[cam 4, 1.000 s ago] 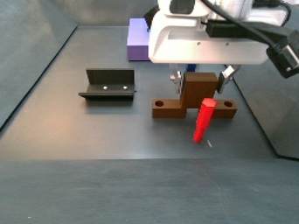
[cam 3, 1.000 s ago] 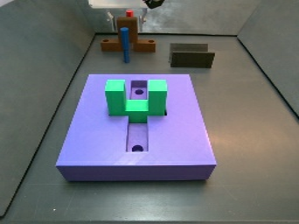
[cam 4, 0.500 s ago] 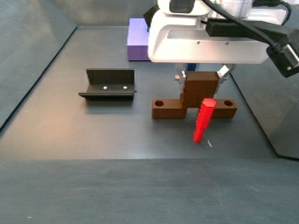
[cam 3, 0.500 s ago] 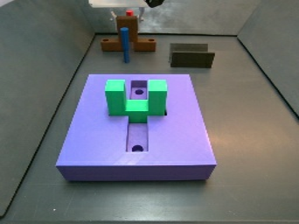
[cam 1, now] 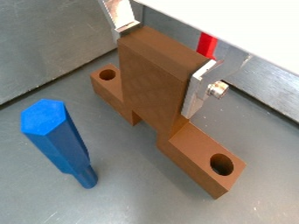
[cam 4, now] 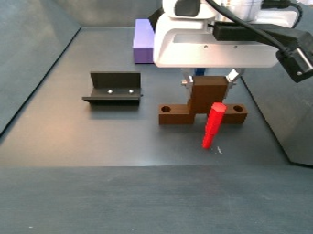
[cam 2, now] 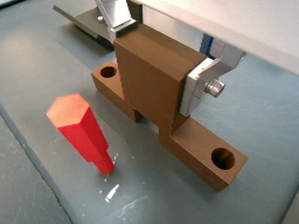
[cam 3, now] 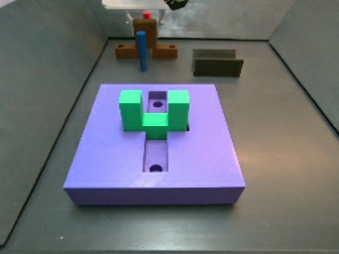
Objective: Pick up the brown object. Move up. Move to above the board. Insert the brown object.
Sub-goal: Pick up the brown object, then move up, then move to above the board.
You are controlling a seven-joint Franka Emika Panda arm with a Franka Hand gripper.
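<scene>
Claw (cam 2: 155, 63) astride the brown object (cam 2: 163, 103) — plates against its upright block, piece resting on the floor.

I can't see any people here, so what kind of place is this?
Probably a robot test bench or simulation: a grey walled tray, a purple board with a slot, and a gripper around a brown object beside the fixture.

The gripper (cam 2: 158, 54), with silver fingers (cam 2: 201, 86) and a white body, is straddling the brown object (cam 2: 158, 83). A red peg (cam 2: 84, 131) and blue peg (cam 1: 59, 142) are standing near; purple board (cam 3: 155, 149), green block (cam 3: 154, 111), dark fixture (cam 4: 113, 89).
</scene>
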